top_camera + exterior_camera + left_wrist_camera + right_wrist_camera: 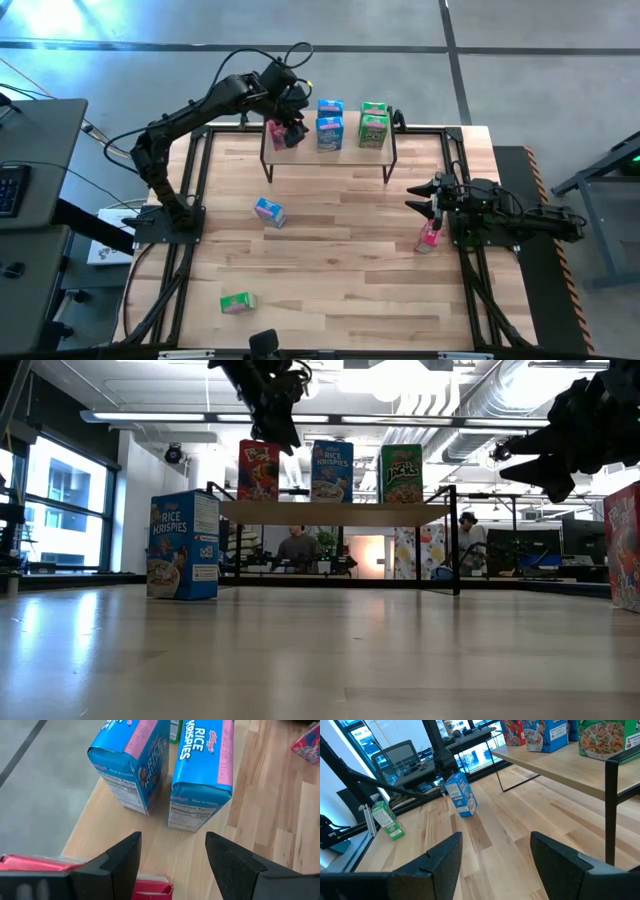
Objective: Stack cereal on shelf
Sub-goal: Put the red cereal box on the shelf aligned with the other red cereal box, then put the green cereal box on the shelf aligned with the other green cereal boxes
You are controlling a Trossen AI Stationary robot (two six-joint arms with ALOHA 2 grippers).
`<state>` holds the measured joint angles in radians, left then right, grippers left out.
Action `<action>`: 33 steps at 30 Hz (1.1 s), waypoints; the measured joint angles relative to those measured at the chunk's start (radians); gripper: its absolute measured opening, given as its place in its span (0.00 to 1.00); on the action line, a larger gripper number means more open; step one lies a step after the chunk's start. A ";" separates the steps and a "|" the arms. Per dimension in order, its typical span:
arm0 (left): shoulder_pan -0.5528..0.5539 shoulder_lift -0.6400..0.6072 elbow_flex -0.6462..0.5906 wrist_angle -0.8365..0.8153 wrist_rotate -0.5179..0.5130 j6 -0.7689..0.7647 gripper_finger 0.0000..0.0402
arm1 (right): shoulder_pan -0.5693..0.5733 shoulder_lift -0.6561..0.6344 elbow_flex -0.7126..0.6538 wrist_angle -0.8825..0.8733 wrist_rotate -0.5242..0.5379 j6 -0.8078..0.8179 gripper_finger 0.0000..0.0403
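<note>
A wooden slatted table (330, 290) carries a small light-wood shelf (330, 155) on thin black legs near its far edge. On the shelf stand red-pink cereal at the left end (281, 135), two blue Rice Krispies boxes (330, 124) in the middle and two green boxes (374, 124) toward the right end. The left hand (294, 120) hovers just above the red-pink cereal with its fingers spread apart and nothing between them — in its wrist view the pink box top (150, 887) lies below the open fingers, with the two blue boxes just beyond. This looks like the release step: a box set down on the shelf, and the left arm about to lift clear. Three boxes wait on the table: a blue box (269, 211) left of centre, in front of the shelf; a green box (238, 302) lying near the near-left corner; and a red-pink box (430, 235) near the right edge. The right hand (424, 197) hangs just above that red-pink box, fingers open and empty. The next move likely calls for the left hand to rise straight up without tipping the shelved boxes, then for one hand to close on a loose box — the red-pink one is nearest the right hand.
</note>
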<state>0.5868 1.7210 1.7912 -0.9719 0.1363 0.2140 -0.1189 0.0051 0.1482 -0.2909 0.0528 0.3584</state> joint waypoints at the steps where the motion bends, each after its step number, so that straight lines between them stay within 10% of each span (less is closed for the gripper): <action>1: 0.000 0.000 0.000 0.000 0.003 -0.001 0.53 | 0.000 0.000 0.000 0.000 0.000 0.000 0.56; 19: -0.061 -0.092 -0.001 0.001 0.003 -0.056 0.53 | 0.000 0.000 0.000 -0.004 0.000 0.000 0.56; 33: -0.315 -0.159 -0.001 -0.027 0.003 -0.091 0.53 | 0.000 0.000 0.000 -0.007 0.000 0.000 0.56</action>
<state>0.2713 1.5623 1.7905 -0.9993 0.1394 0.1234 -0.1191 0.0051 0.1482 -0.2982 0.0525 0.3584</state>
